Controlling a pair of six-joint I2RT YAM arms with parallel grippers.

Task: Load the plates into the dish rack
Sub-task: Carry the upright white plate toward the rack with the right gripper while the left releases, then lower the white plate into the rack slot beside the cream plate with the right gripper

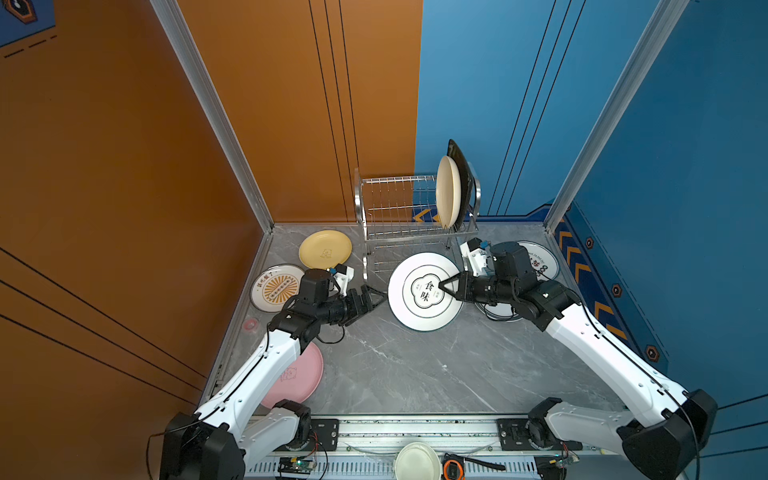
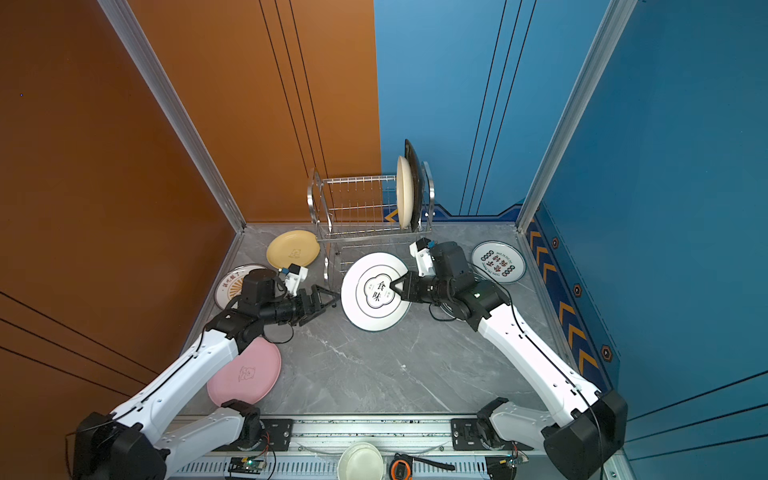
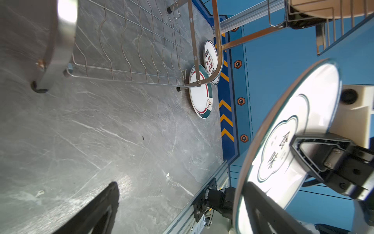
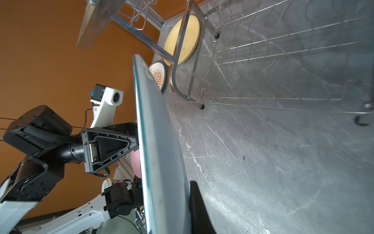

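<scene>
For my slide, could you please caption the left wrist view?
Right gripper clamps white dark-ringed plate near the steel wire rack.

In a top view the right gripper (image 2: pixel 400 286) clamps the white character plate (image 2: pixel 372 311) mid-table. The left gripper (image 2: pixel 332 301) gapes just left of it, nearer than the dish rack (image 2: pixel 353 199).

The white plate (image 1: pixel 417 300) bears 食味 inside a dark cloud outline; lettering on the sunburst plate (image 1: pixel 277 288) is too small to read.
</scene>
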